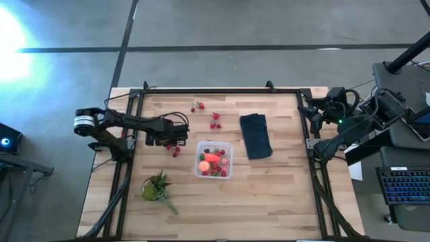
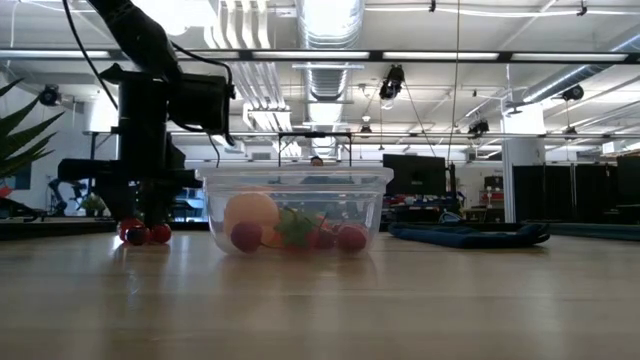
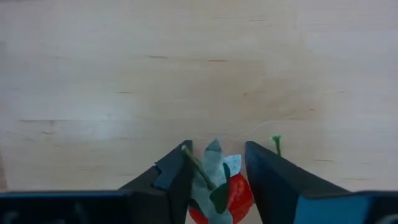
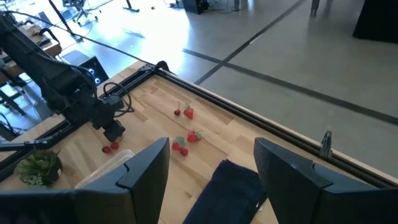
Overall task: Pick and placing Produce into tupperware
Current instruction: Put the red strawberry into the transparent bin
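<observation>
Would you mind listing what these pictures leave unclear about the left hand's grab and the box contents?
- Left wrist view: the strawberry between the left hand fingers is cut off by the picture's edge; a firm grip cannot be told.
- High view: pieces in the tupperware are too small to count.
- Low view: the box wall blurs its contents.

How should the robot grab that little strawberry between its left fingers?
Best from straight above, pinching the round red body of the strawberry on its two sides. It lies on the wooden table, with floppy green leaves toward one end that would likely slip. The left gripper already straddles it that way, one finger each side, near the tupperware.
</observation>
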Motion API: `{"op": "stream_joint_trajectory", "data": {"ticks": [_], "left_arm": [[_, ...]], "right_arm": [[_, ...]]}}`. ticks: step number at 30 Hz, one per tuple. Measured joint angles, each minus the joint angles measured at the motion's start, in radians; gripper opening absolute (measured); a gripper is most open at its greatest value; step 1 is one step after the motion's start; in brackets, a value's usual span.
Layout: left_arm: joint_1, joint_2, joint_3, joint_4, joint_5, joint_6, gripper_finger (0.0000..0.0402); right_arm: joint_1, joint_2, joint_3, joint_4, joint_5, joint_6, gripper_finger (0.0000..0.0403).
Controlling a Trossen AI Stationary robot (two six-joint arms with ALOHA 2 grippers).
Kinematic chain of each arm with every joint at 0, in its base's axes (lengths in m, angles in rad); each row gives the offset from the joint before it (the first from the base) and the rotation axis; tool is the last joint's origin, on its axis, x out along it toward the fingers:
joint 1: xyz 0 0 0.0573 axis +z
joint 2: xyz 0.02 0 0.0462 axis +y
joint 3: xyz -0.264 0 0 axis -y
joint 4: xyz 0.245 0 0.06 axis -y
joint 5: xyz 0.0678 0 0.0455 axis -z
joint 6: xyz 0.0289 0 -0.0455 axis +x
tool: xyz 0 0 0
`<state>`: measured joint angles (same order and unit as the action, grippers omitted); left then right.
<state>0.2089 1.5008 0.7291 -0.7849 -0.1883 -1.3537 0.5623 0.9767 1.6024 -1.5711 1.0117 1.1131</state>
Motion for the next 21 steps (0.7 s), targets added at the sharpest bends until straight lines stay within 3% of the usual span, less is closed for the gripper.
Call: {"op": "stream_joint_trajectory", "data": {"ticks": [12, 21], "left_arm": [[0.0, -0.043, 0.057, -0.047, 0.016, 0.062, 0.0092], [-0.02, -0.141, 0.204, -0.065, 0.005, 0.209, 0.0073]], "right_arm": [[0.0, 0.0, 0.0, 0.0, -0.017, -0.014, 0.0226], [0.0, 0.0, 0.0, 0.0, -0.017, -0.014, 0.0226]]}}
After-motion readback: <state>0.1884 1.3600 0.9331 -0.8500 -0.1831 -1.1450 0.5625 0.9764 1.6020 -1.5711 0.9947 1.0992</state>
